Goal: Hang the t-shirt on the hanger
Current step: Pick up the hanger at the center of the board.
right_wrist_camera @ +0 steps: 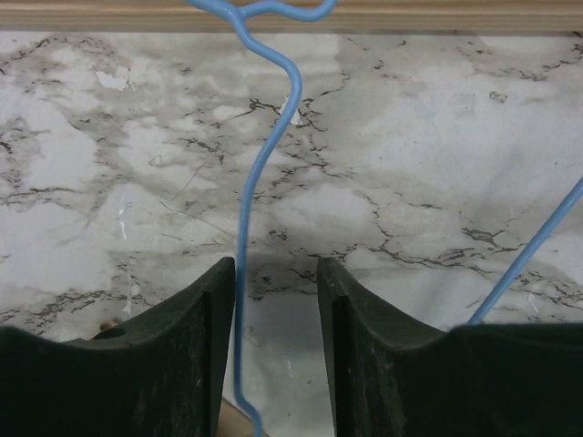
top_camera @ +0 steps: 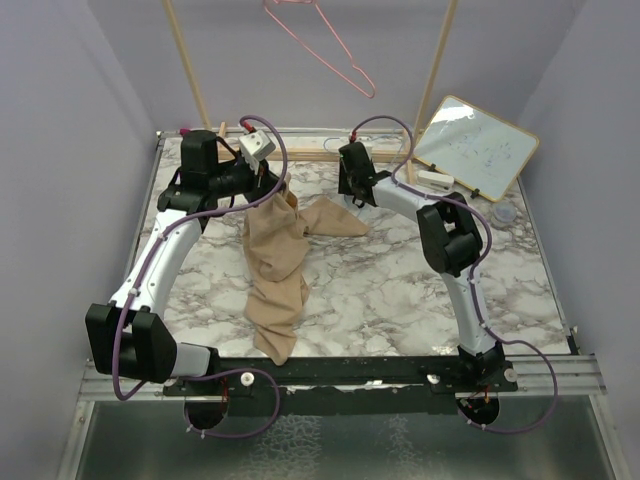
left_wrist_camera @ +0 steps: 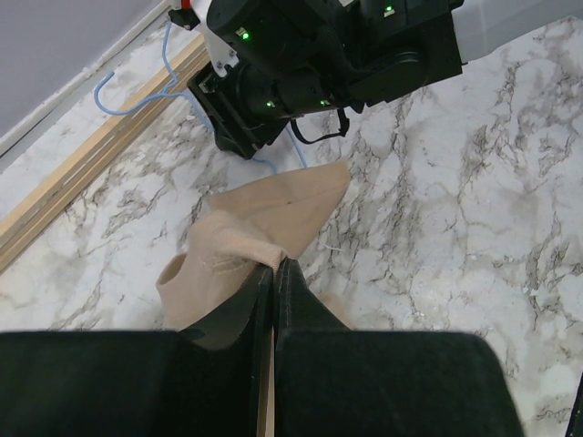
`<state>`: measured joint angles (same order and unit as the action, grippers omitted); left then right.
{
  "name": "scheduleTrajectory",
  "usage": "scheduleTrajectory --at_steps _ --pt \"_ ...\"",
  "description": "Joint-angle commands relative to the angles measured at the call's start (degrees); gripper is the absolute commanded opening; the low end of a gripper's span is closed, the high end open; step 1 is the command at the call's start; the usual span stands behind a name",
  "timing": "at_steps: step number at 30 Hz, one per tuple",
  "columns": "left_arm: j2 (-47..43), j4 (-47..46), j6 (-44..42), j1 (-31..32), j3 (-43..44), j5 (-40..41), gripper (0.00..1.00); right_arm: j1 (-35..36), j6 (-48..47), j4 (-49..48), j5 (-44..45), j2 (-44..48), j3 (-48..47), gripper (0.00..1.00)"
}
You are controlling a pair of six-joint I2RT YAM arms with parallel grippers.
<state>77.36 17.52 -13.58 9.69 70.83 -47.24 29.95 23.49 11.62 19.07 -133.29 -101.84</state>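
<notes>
The tan t-shirt (top_camera: 277, 262) lies in a long crumpled strip on the marble table, its upper end lifted. My left gripper (top_camera: 283, 185) is shut on an edge of the t-shirt (left_wrist_camera: 264, 228) and holds it up. The light-blue hanger (right_wrist_camera: 264, 146) lies flat at the back of the table; its wire runs between my right gripper's (right_wrist_camera: 276, 273) open fingers, against the left finger (right_wrist_camera: 214, 300). In the left wrist view the hanger (left_wrist_camera: 137, 96) shows beside the right arm's gripper (left_wrist_camera: 264, 127). In the top view my right gripper (top_camera: 352, 195) is low over the table next to the shirt's sleeve.
A pink wire hanger (top_camera: 330, 45) hangs from a wooden rack (top_camera: 435, 70) at the back. A whiteboard (top_camera: 475, 145) leans at the back right, with a small cup (top_camera: 505, 213) near it. A wooden base bar (right_wrist_camera: 291, 14) runs along the back edge.
</notes>
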Motion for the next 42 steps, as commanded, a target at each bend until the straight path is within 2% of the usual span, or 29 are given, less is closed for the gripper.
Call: scheduleTrajectory --at_steps 1,4,5,17,24,30,38,42 --pt "-0.8 -2.5 1.4 -0.4 -0.8 -1.8 0.00 0.3 0.5 2.3 1.2 -1.0 -0.7 0.34" --pt "-1.1 -2.5 1.5 -0.4 -1.0 -1.8 0.00 0.3 0.5 1.7 0.6 0.7 1.7 0.04" --pt "-1.3 -2.5 1.6 -0.4 -1.1 -1.9 0.00 0.3 0.4 1.3 0.4 1.4 2.5 0.01" --pt "-4.1 -3.1 2.2 -0.4 -3.4 -2.1 0.00 0.2 -4.6 2.7 -5.2 17.5 9.7 0.01" --pt "-4.9 -4.5 3.0 -0.4 -4.5 -2.3 0.00 0.2 -4.2 4.0 -13.7 26.8 14.1 0.01" --pt "-5.2 -5.1 3.1 -0.4 -4.8 -2.4 0.00 0.1 -3.3 5.9 -16.7 35.4 19.6 0.01" --pt "-5.2 -5.2 2.5 -0.5 -5.1 -2.8 0.00 0.1 -2.6 15.4 -24.7 47.8 23.3 0.01" --pt "-4.8 -5.9 3.0 -0.5 -5.4 -3.2 0.00 -0.3 -0.6 21.9 -22.4 53.6 23.7 0.01"
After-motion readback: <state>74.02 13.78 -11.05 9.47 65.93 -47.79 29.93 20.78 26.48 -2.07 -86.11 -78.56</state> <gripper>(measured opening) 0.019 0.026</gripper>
